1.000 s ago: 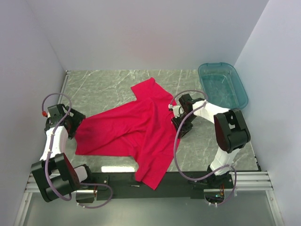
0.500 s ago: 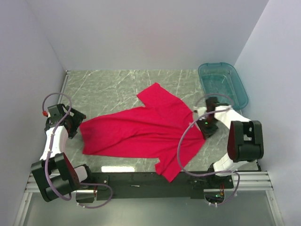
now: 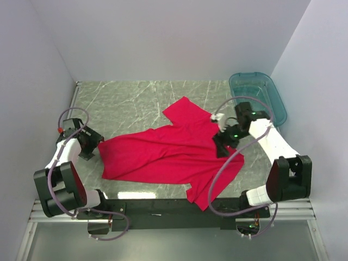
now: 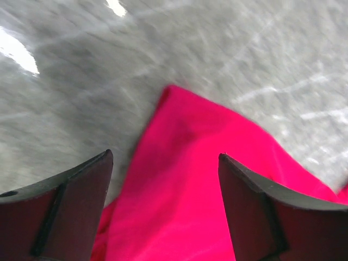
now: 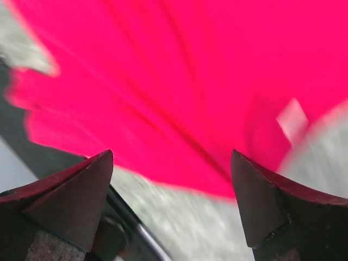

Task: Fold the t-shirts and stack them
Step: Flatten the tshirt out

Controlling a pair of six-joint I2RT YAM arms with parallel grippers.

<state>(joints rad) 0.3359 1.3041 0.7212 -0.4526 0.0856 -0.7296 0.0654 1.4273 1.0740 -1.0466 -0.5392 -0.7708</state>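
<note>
The red t-shirt point(image 3: 174, 152) lies spread and creased across the middle of the marble table point(image 3: 125, 103), one corner hanging over the front edge. My left gripper point(image 3: 97, 145) is at its left edge. In the left wrist view that gripper point(image 4: 165, 155) is open, with the shirt's corner point(image 4: 190, 179) lying between and beneath the fingers. My right gripper point(image 3: 222, 147) hovers over the shirt's right part. In the right wrist view this gripper point(image 5: 171, 152) is open and holds nothing, and the red cloth point(image 5: 179, 81) with its small white label point(image 5: 292, 119) lies ahead of it.
A teal plastic bin point(image 3: 258, 98) stands at the back right corner of the table. White walls close in the left, back and right sides. A black rail point(image 3: 163, 209) runs along the front edge beside the arm bases.
The right gripper dragged the shirt to the right, then opened, let go of it and moved back to the left. The left gripper has edged right onto the shirt's left corner, its jaws slightly narrower.
</note>
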